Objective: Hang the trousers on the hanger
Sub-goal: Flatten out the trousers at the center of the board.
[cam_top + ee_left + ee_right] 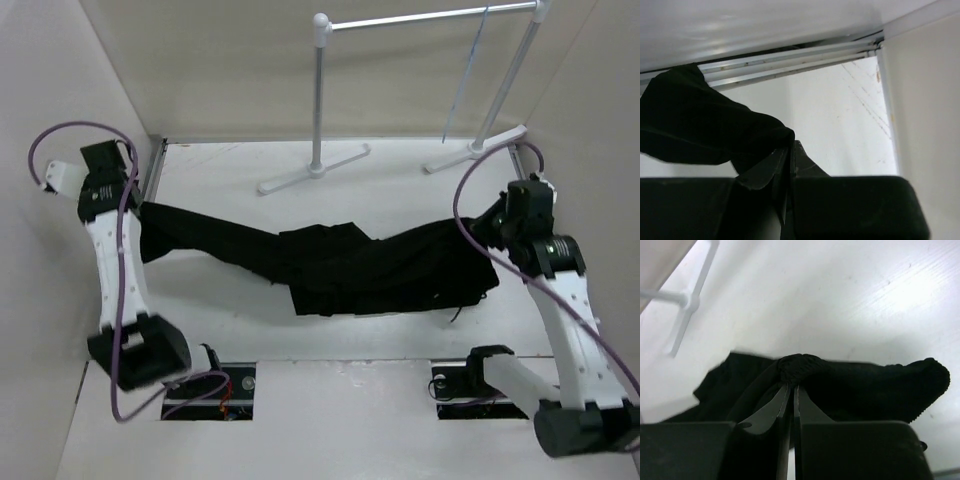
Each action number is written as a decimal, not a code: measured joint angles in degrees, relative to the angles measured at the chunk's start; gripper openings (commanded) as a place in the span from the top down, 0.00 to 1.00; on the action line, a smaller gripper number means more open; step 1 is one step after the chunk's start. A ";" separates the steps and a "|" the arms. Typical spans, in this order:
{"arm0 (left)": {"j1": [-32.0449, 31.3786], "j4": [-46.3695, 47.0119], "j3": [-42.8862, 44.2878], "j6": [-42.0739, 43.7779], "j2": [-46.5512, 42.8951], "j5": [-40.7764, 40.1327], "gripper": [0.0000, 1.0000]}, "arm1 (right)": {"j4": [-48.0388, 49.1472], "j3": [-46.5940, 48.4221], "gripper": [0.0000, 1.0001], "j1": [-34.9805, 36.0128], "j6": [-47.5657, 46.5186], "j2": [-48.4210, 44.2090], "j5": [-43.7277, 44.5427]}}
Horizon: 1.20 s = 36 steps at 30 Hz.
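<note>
The black trousers (pixel 340 265) hang stretched above the white table, legs to the left and waistband to the right. My left gripper (pixel 138 208) is shut on a leg end; in the left wrist view its jaws (pixel 790 146) pinch the black cloth (pixel 700 125). My right gripper (pixel 490 228) is shut on the waistband end; in the right wrist view its jaws (pixel 792 384) hold a bunched knot of cloth (pixel 865 387). The pale-blue hanger (pixel 468 75) hangs edge-on from the rack's bar at the back right, apart from both grippers.
The white tube garment rack (pixel 318 100) stands at the back with T-shaped feet (pixel 315 170) on the table; one foot shows in the right wrist view (pixel 687 302). Walls enclose the table on the left, right and back. A metal rail (pixel 790 55) runs along the left wall.
</note>
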 measured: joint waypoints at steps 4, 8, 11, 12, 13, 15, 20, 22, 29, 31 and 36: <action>-3.17 1.60 9.66 0.55 16.94 0.20 0.98 | 8.00 0.68 0.98 -7.56 0.79 12.63 -2.45; -6.16 1.92 26.56 1.14 35.78 1.09 0.96 | 14.16 6.56 0.98 -14.03 2.71 27.78 -5.31; -8.02 1.68 43.60 1.64 50.23 2.03 0.72 | 16.87 15.30 0.81 -16.26 4.66 39.36 -6.49; -8.55 2.16 49.37 1.92 54.80 2.45 0.60 | 17.75 18.12 0.65 -16.57 5.33 42.62 -6.49; -9.03 2.60 54.18 2.29 58.69 3.19 0.49 | 18.60 21.27 0.52 -16.81 5.99 45.97 -6.47; -9.77 3.30 58.42 2.56 62.79 5.25 0.39 | 20.46 25.31 0.37 -17.05 6.54 50.49 -6.47; -11.45 7.61 34.45 2.93 51.65 8.02 0.50 | 22.21 20.92 0.40 -15.89 6.21 47.84 -4.85; -12.90 9.22 18.36 2.86 41.33 8.26 0.61 | 23.28 14.84 0.63 -14.40 6.12 42.34 -4.09; -39.17 12.52 -9.92 0.96 11.91 10.45 0.61 | 24.59 -11.19 0.94 -4.02 8.66 14.34 -3.63; -47.98 13.81 -12.70 -1.20 9.38 11.93 0.56 | 23.80 -16.35 0.84 -1.88 9.25 8.15 -3.96; -59.19 14.53 -14.82 -7.32 14.05 12.90 0.53 | 18.97 -23.82 0.62 -0.11 9.68 -4.17 -5.09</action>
